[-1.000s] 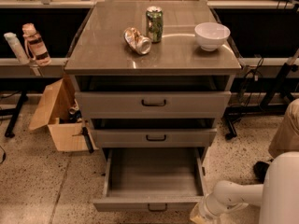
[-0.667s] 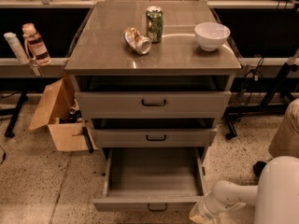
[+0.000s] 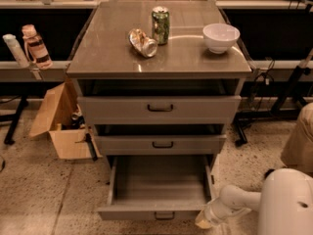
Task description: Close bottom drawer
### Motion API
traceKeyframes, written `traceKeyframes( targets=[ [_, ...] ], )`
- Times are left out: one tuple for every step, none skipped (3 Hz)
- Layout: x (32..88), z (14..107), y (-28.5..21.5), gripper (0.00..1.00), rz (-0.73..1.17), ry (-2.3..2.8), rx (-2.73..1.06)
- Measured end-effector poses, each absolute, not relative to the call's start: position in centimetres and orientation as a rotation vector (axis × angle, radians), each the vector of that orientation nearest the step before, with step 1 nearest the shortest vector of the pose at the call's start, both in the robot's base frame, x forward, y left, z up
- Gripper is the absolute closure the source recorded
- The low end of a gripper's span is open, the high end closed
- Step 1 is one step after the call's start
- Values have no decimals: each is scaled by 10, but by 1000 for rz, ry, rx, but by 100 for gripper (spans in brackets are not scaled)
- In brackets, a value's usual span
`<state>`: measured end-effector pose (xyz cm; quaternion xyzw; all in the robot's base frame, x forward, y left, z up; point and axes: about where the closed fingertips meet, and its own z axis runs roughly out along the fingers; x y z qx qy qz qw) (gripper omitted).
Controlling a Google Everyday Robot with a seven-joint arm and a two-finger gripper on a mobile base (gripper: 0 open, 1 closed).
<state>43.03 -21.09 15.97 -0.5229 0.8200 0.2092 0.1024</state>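
The bottom drawer (image 3: 159,212) is the lowest of three grey drawers and is pulled far out, showing its plain grey tray (image 3: 160,180) and a small dark bar handle (image 3: 164,215) on its front. The middle drawer (image 3: 161,144) and top drawer (image 3: 159,109) stand slightly out. My gripper (image 3: 204,223) is at the end of the white arm at the bottom right, low down, right beside the open drawer's front right corner. I cannot see whether it touches the drawer.
On the cabinet top (image 3: 107,48) stand a green can (image 3: 160,25), a crushed can (image 3: 143,42) and a white bowl (image 3: 221,36). An open cardboard box (image 3: 61,124) lies on the floor to the left. Bottles (image 3: 29,45) stand on a shelf at left. Cables and stands are at right.
The arm at the bottom right has shifted very slightly. The drawers and the objects on top stand as before.
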Motion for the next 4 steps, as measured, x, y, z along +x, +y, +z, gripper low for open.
traceKeyframes(
  targets=[
    [430, 160, -211, 100, 618, 2420, -1544],
    [446, 160, -209, 100, 607, 2401, -1565],
    [446, 160, -209, 76, 607, 2401, -1565],
    [446, 160, -208, 53, 607, 2401, -1566]
  ],
)
